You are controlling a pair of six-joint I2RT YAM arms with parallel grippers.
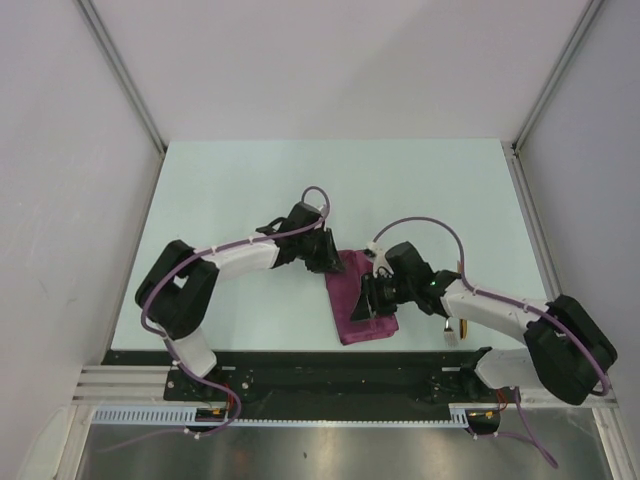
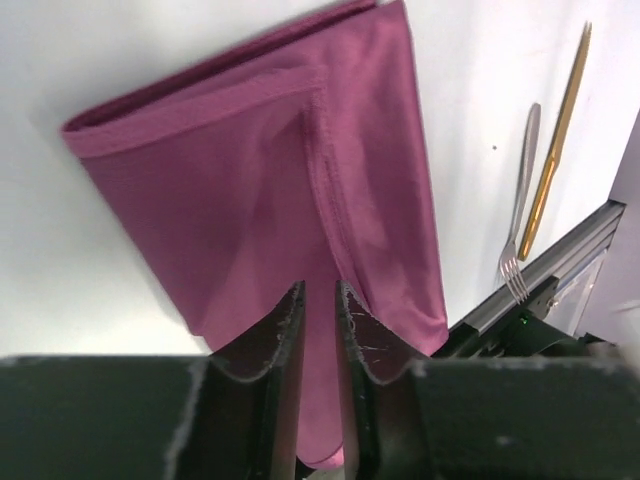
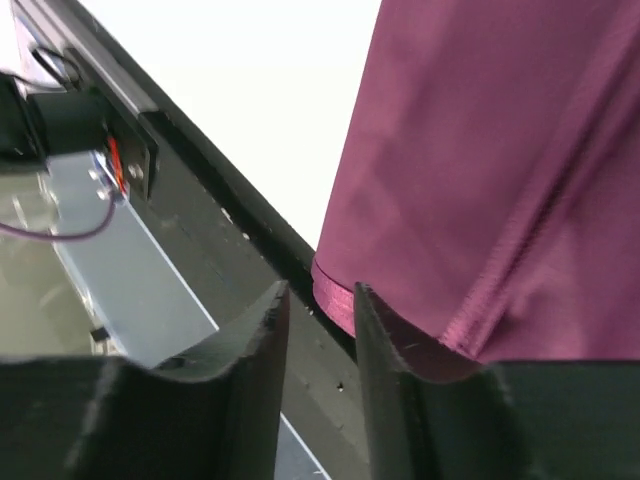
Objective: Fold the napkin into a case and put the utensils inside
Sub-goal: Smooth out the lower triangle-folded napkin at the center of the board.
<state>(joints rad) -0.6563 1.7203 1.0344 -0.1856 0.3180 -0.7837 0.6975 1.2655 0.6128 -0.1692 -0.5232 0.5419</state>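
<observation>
- Napkin [image 1: 347, 298] lies folded into a narrow oblong at about 6 o'clock on the desk [image 1: 250, 190]. Its long axis runs roughly from 11 to 5 o'clock in the top view, and its near end stops just short of the dark rail [image 1: 300, 362].
- Left pincer [image 1: 325, 258] sits at the cloth's 11 o'clock corner.
- In the left wrist view its jaws are drawn nearly together, and plum cloth shows in the thin slit between them. Whether they are pinching the cloth, I cannot tell.
- Right pincer [image 1: 368, 303] is over the napkin's 3 o'clock side.
- In the right wrist view its jaws stand a little apart, with the hemmed corner of the cloth at the gap, just by the rail. Whether it is grasping or merely beside the cloth, I cannot tell.
- Fork [image 2: 520, 190] and gold piece [image 2: 556, 150] lie side by side on the bare desk at the napkin's 3 o'clock in the left wrist view, clear of the cloth.
- The fork is the nearer of the two to the napkin, and its tines point toward the rail at 6 o'clock.
- In the top view the right arm hides most of both pieces.
</observation>
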